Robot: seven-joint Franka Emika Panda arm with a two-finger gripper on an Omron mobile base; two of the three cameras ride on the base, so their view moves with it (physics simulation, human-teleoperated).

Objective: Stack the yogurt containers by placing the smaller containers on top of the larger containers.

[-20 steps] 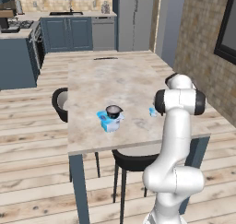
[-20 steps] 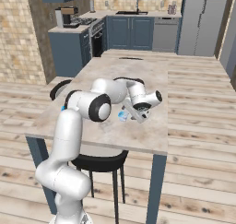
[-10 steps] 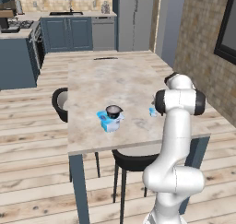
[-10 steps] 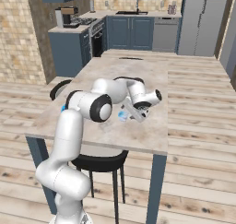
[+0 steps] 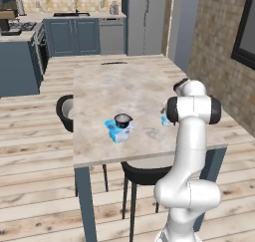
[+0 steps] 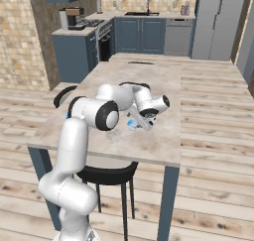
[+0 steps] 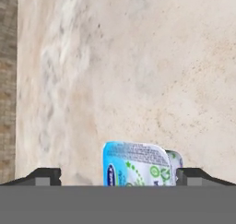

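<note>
Nothing but the arm shifted since earlier frames. Hand (image 7: pixel 118 174) hovers wide, empty, straddling tiny light-blue cup (image 7: pixel 140 165) on desk (image 5: pixel 114 86), lined up to grasp. Dark round cup (image 5: pixel 122 120) sits atop rectangular tub (image 5: pixel 115 132), well apart.

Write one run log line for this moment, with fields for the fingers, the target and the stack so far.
fingers: open, either side of tiny light-blue cup | cup: on table, not held | black cup: on rectangular tub

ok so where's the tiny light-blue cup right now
The tiny light-blue cup sits on the table between the open gripper fingertips in the hand view, well apart from the black cup.
</note>
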